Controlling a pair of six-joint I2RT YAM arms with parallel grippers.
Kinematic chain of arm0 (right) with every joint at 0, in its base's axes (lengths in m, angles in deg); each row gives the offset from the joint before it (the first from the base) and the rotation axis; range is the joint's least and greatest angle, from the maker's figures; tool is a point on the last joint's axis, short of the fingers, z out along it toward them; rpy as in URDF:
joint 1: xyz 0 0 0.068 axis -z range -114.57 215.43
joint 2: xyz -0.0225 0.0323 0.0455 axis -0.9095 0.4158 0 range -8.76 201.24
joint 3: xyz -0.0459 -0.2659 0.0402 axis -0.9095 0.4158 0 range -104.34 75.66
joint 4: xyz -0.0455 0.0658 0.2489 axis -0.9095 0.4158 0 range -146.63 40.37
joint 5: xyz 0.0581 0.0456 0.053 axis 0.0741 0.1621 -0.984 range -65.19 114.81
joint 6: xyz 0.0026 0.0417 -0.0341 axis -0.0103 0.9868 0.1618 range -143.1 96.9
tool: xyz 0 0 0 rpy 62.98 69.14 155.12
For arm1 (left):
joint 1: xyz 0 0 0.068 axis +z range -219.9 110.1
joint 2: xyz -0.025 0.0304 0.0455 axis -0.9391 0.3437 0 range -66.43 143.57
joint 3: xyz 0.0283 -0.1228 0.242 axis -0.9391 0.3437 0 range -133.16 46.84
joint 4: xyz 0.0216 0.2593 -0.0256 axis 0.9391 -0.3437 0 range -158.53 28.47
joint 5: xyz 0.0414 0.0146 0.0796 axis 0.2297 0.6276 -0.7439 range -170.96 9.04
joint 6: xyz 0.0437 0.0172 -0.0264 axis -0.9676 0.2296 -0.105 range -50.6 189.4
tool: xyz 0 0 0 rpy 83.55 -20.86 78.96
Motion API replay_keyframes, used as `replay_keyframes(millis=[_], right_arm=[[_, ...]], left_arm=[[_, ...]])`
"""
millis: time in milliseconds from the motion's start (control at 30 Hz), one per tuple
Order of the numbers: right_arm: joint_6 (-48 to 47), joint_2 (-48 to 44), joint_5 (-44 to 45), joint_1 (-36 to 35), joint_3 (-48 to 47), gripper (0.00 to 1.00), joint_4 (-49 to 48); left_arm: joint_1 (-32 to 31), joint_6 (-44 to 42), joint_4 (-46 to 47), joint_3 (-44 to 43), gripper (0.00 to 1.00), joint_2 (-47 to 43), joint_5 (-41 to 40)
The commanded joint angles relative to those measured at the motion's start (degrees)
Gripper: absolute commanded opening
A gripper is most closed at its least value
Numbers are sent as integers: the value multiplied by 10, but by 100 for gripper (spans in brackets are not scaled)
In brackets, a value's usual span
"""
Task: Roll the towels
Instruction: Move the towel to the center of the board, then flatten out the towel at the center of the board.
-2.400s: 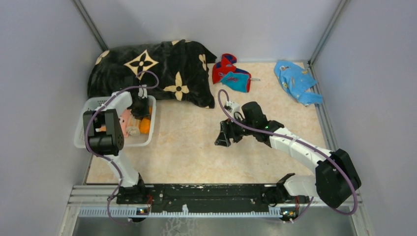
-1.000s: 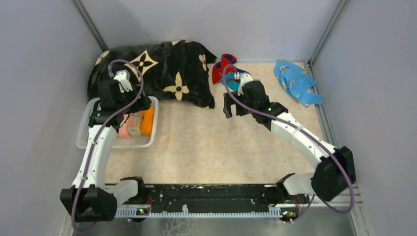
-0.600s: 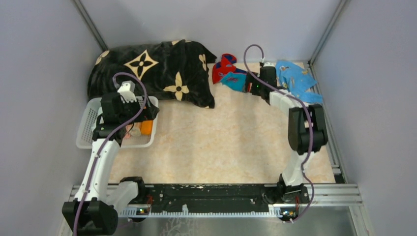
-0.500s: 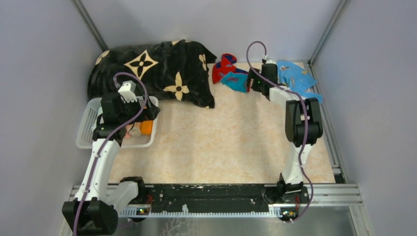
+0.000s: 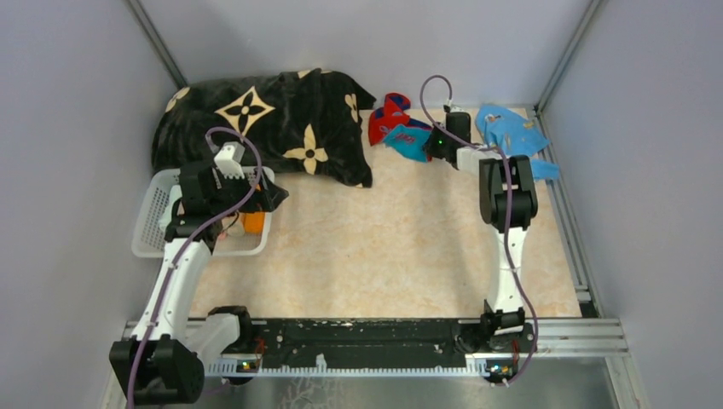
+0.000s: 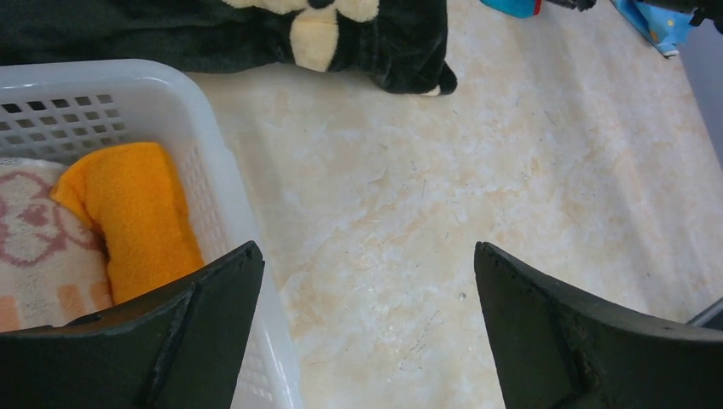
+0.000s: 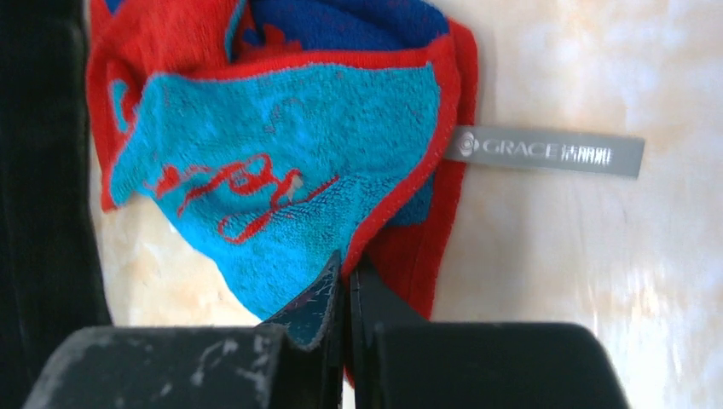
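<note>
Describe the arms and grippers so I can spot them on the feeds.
Both the left arm and right arm have white links, bulky black joint housings and a looping purple cable. The left gripper has broad black wedge fingers; the right gripper has scuffed black fingers tapering to points.

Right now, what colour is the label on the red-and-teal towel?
Grey label, best in right wrist view.

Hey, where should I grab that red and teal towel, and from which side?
Pinch the towel at the loose red-hemmed corner of its teal flap, coming from the near side: that flap lies on top, edge free. The right gripper is shut there.
</note>
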Motion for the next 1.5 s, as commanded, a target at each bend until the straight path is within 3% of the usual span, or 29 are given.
replay_keyframes(millis=[0, 233, 433, 533, 733, 900, 1133, 1267, 1467], right_arm=[[-17, -109, 5, -4, 99, 0, -16], [-20, -396, 136, -79, 385, 0, 31], [-3, -541, 222, -305, 493, 0, 116], [4, -559, 199, -403, 499, 1, 106], [-63, -503, 129, -501, 406, 30, 155], [-73, -559, 154, -476, 402, 50, 204], [-54, -662, 175, -327, 438, 56, 257], [-19, -691, 177, -237, 465, 57, 264], [27, -710, 165, -168, 503, 61, 250]], left_arm=[[-5, 9, 30, 2, 97, 9, 63], [-74, 64, 55, 12, 94, 29, 69], [-147, 115, 82, 41, 94, 34, 46], [-172, 144, 100, 64, 93, 35, 36], [-215, 168, 124, 101, 91, 39, 8], [-257, 178, 132, 106, 91, 57, -22], [-364, 169, 144, 45, 89, 151, -84], [-453, 142, 104, -32, 86, 227, -153], [-579, 79, 24, -148, 80, 338, -282]])
